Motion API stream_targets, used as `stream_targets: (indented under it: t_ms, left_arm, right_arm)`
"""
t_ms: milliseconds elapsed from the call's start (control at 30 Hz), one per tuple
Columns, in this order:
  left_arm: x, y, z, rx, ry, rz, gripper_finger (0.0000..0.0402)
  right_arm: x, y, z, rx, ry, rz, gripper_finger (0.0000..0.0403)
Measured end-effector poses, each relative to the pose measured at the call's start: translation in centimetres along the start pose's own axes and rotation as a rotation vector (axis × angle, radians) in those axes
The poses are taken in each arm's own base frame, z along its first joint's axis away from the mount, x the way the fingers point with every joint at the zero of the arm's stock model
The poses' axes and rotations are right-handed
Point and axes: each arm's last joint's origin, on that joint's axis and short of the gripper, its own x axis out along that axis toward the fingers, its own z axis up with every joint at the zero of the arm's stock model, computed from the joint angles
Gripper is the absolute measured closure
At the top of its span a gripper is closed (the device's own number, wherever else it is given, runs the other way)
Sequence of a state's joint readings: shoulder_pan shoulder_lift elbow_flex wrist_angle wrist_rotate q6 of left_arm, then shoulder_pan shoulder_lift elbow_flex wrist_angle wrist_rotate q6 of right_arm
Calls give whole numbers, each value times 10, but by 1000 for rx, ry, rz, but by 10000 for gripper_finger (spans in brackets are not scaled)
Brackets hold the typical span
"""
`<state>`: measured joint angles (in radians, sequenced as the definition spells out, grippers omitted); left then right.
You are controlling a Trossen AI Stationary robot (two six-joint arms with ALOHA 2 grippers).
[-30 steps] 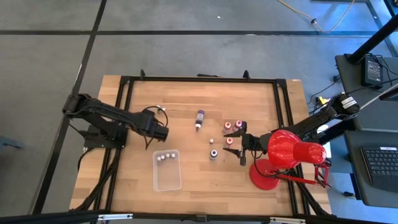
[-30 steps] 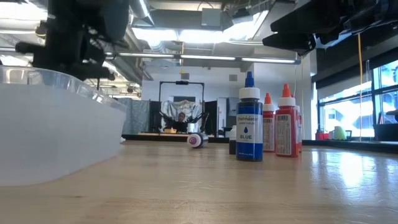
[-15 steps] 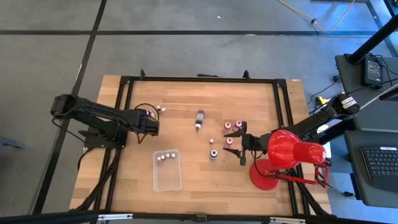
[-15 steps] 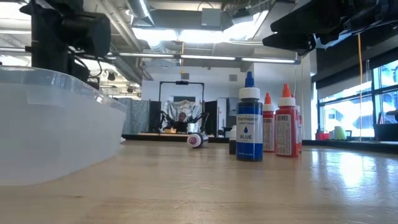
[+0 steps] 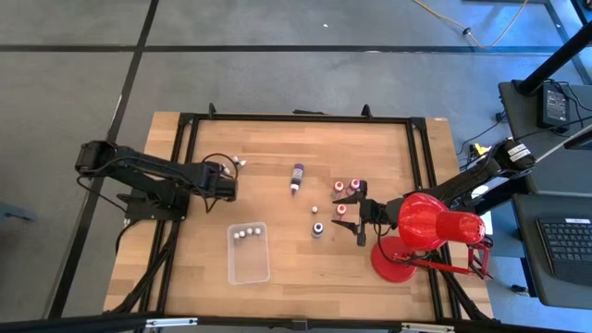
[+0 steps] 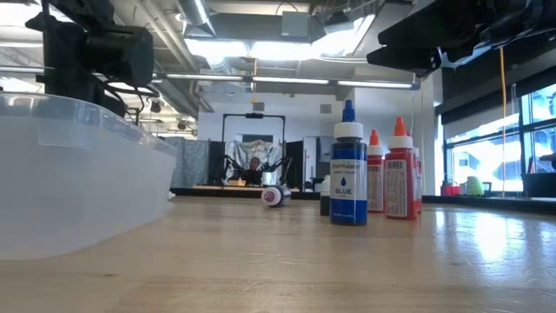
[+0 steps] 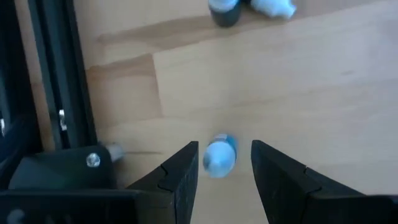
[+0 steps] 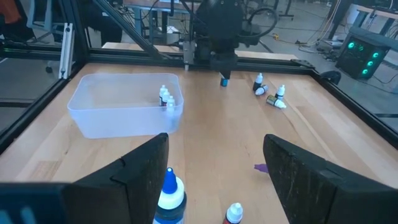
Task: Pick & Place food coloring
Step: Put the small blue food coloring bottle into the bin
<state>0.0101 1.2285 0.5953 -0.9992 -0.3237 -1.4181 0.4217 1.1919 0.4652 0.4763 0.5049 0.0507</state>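
Note:
The food coloring is scattered over the wooden table. A small blue bottle (image 7: pixel 219 155) stands between the fingers of my left gripper (image 7: pixel 224 171), which points down at the left and is open with a gap on each side. Two more small bottles (image 5: pixel 239 162) lie just beyond it. Four bottles (image 5: pixel 245 233) sit in the clear tray (image 5: pixel 250 268). A longer purple bottle (image 5: pixel 297 176) lies on its side mid-table. Red-capped bottles (image 5: pixel 347 188) and a blue bottle (image 5: pixel 317 228) stand upright before my right gripper (image 5: pixel 357 213), which hovers open.
A big red desk lamp (image 5: pixel 425 231) stands at the right, over my right arm. A black metal frame (image 5: pixel 185 129) runs around the tabletop. In the low view the tray wall (image 6: pixel 78 183) fills the left and the blue bottle (image 6: pixel 349 169) stands mid-right.
My left gripper has gone from beside the tray's far end toward the table's left edge and down, over the small blue bottle, then has kept still. The right arm and the bottles have not moved.

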Motion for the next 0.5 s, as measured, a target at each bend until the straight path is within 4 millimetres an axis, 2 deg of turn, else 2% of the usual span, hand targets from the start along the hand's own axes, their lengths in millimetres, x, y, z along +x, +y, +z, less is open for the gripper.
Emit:
stream_targets:
  t_ms: [500]
  left_arm:
    - [0, -3, -1, -9, 30, -36, 259]
  right_arm:
    - [0, 0, 0, -2, 0, 0, 138]
